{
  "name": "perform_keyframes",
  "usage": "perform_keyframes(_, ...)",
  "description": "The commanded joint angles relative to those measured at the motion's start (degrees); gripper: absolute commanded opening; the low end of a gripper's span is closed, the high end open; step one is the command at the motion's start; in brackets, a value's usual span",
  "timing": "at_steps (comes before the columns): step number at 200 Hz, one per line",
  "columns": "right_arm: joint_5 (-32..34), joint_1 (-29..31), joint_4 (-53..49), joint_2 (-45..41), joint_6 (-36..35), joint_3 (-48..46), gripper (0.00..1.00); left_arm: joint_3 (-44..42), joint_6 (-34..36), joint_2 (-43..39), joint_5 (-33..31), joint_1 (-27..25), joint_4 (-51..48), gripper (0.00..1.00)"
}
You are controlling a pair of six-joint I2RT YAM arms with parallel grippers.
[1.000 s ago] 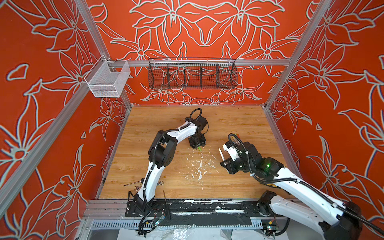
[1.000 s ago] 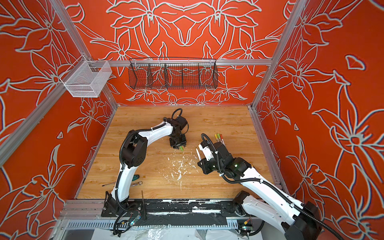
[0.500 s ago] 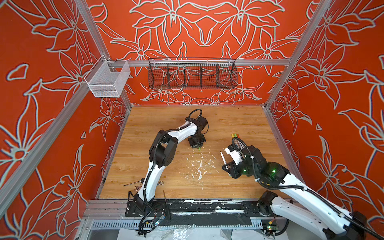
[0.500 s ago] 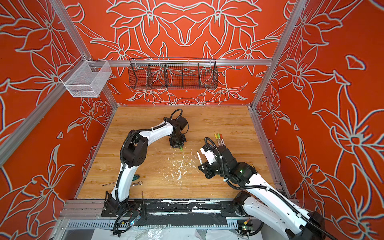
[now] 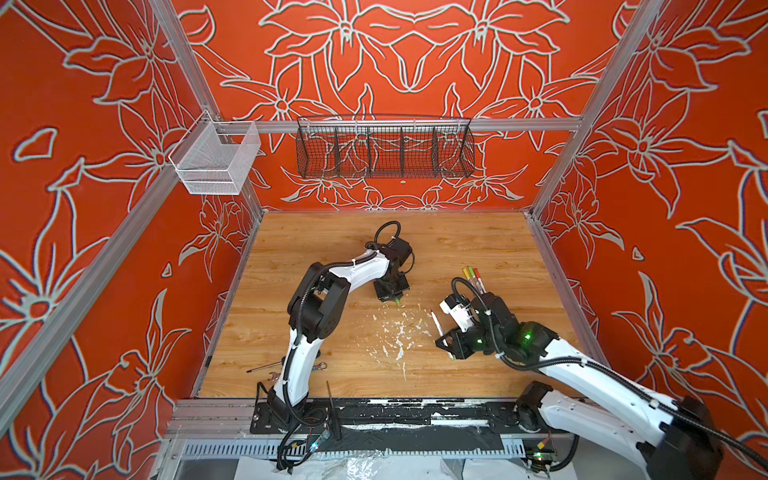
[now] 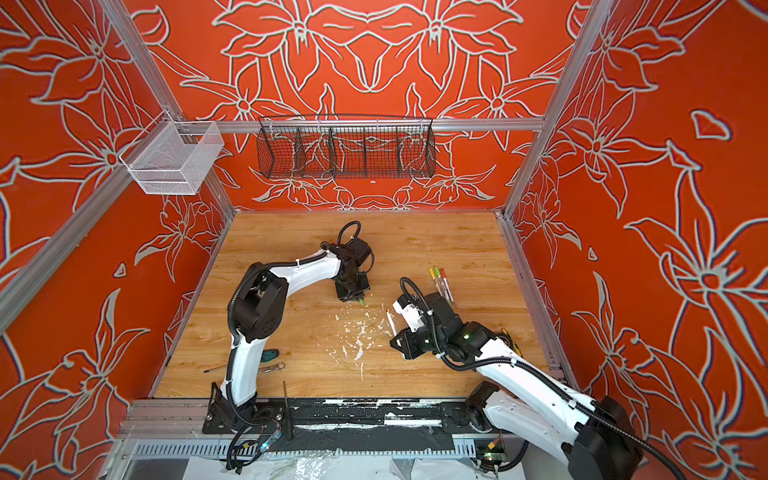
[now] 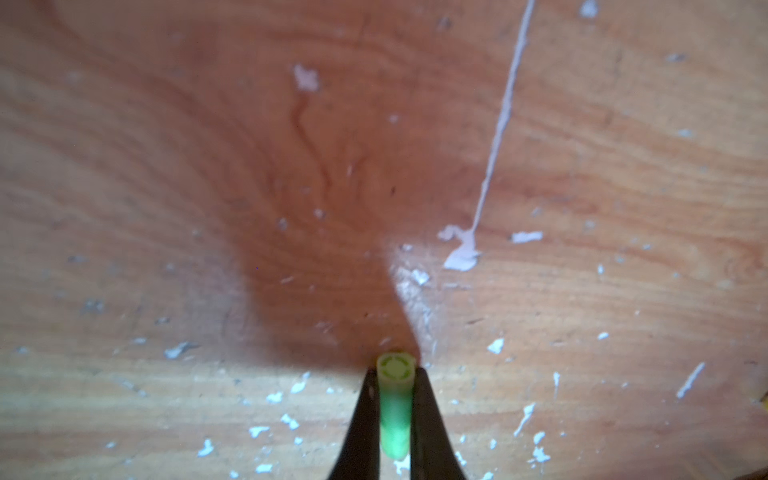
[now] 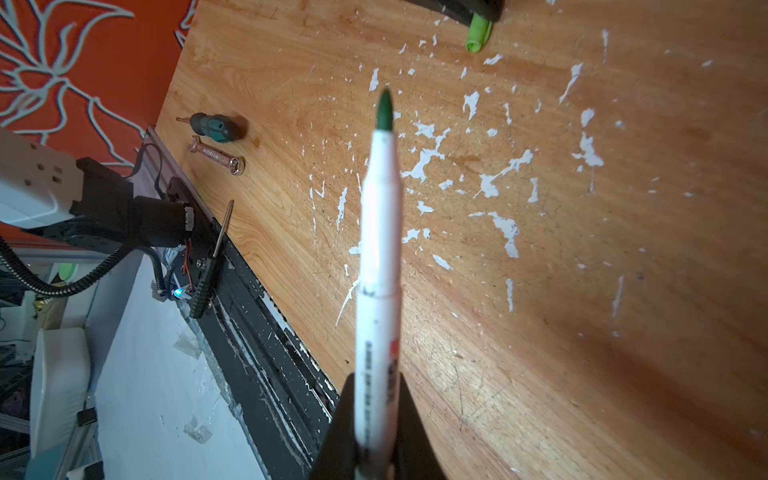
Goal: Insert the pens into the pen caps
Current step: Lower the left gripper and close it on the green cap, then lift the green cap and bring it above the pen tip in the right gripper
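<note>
The left gripper (image 7: 395, 376) is clamping the cap (image 7: 394, 411) low over the worktop's (image 5: 457, 241) middle. The right gripper (image 8: 377, 380) is pinching the pen (image 8: 380, 232) by its rear barrel, nearer the right edge. Both are likely handling light, stiff and slippery, so mid-body holds suit.

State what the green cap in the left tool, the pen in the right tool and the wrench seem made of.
The green cap: likely plastic, translucent; light glows through it, moulded ring on its end.
The pen: probably plastic barrel, smooth white, printed lettering; dark green tip looks felt-like.
The wrench: metal, silvery with bright glints.
</note>
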Motion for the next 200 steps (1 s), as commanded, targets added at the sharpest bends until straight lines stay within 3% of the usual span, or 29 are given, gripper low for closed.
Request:
perform_keyframes(1,-2.64,0.32,7.07,2.41,2.97,-1.45,0.00,-5.85,2.36,-4.83,0.89,-0.44,3.59,0.00)
perform_keyframes(27,-2.09,2.59,11.77,6.08,4.48,-1.90,0.00,-14.20,4.97,-12.08,1.74,-0.27,10.74,0.00)
perform_keyframes(73,0.15,8.93,18.62,12.90,6.98,-0.18,0.00,-28.92,10.82,-25.69,8.55,1.38,25.34,0.00)
perform_keyframes(109,1.70,12.69,23.52,17.41,7.79,1.39,0.00,-37.36,11.96,-33.11,15.94,6.75,31.51,0.00)
perform_keyframes(151,3.39,15.31,27.73,22.21,8.49,4.22,0.00,-45.39,14.10,-40.86,27.40,12.52,40.13,0.00)
perform_keyframes(200,5.83,16.98,40.12,22.82,10.53,2.84,0.00,-48.76,16.66,-47.55,33.89,16.29,41.06,0.00)
